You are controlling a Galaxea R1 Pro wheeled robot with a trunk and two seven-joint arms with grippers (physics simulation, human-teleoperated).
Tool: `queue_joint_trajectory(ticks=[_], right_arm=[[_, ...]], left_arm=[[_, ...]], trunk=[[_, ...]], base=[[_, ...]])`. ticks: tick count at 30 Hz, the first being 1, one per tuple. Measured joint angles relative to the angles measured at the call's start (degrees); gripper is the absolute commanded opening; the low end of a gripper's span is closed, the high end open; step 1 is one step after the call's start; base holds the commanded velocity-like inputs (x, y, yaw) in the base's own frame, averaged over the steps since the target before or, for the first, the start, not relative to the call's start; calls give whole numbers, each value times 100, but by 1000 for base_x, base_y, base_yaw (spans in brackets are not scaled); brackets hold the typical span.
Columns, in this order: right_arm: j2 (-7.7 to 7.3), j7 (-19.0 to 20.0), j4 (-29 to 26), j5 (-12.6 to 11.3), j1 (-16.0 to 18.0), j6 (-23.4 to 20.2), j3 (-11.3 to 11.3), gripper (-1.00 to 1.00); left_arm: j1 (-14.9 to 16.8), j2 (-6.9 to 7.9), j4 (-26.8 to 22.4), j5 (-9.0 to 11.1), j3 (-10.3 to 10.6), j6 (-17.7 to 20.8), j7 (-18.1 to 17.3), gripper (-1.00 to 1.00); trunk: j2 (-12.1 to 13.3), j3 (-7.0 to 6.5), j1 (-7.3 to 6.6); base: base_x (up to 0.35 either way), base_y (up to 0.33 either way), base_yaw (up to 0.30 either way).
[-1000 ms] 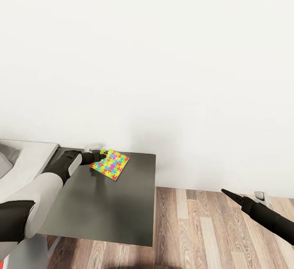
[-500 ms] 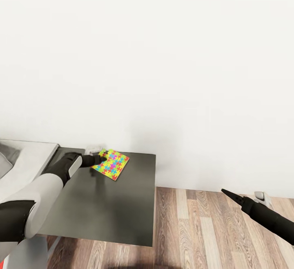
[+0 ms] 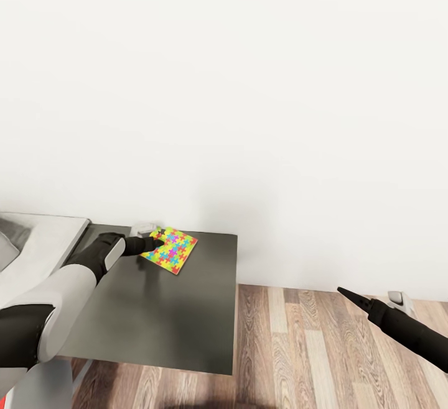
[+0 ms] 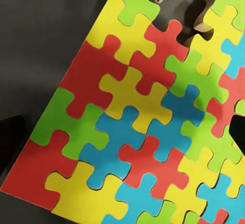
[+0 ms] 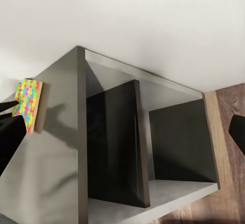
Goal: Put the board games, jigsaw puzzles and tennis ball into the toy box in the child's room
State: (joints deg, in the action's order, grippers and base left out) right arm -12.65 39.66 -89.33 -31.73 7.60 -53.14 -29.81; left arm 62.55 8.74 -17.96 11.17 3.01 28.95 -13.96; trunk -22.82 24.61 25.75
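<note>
One jigsaw puzzle (image 3: pixel 174 252), a flat square of bright interlocking pieces, lies near the back edge of the dark grey table (image 3: pixel 162 316). My left gripper (image 3: pixel 154 242) is at the puzzle's left corner, open, with a finger on either side of it. In the left wrist view the puzzle (image 4: pixel 138 127) is very close, with dark fingertips (image 4: pixel 10 137) at the two sides. My right gripper (image 3: pixel 347 294) hangs open over the wood floor, right of the table and well away from the puzzle (image 5: pixel 28 104).
A white wall rises right behind the table. A pale grey surface (image 3: pixel 37 244) adjoins the table at the left. The table has open compartments (image 5: pixel 178 137) in its side. Plank floor (image 3: pixel 311 347) lies to the right. A small pale object (image 3: pixel 144 227) sits behind my left gripper.
My left gripper has slid slightly down and closer onto the puzzle's corner. The puzzle has barely shifted. The right arm has not moved.
</note>
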Motion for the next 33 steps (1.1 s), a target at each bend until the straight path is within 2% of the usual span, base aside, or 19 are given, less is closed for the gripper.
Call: queue_joint_trajectory(ticks=[11, 19, 27, 33], right_arm=[[-1, -1, 1, 0, 0, 0, 0, 100], [-1, 0, 1, 0, 0, 0, 0, 100], [1, 0, -1, 0, 0, -1, 0, 100], [4, -1, -1, 0, 0, -1, 0, 100]], left_arm=[[0, -8, -15, 0, -6, -3, -5, 100], [3, -10, -31, 14, 192, -7, -6, 100], [-1, -11, -28, -5, 248, -8, -224, 100], [-1, -11, -29, -6, 249, -8, -243, 100]], trunk=[[1, 0, 0], [-1, -1, 1], [1, 0, 0], [1, 0, 0]], base=[[-11, -125, -44], [-100, -193, -1], [-54, -130, 0], [-37, -160, 0]])
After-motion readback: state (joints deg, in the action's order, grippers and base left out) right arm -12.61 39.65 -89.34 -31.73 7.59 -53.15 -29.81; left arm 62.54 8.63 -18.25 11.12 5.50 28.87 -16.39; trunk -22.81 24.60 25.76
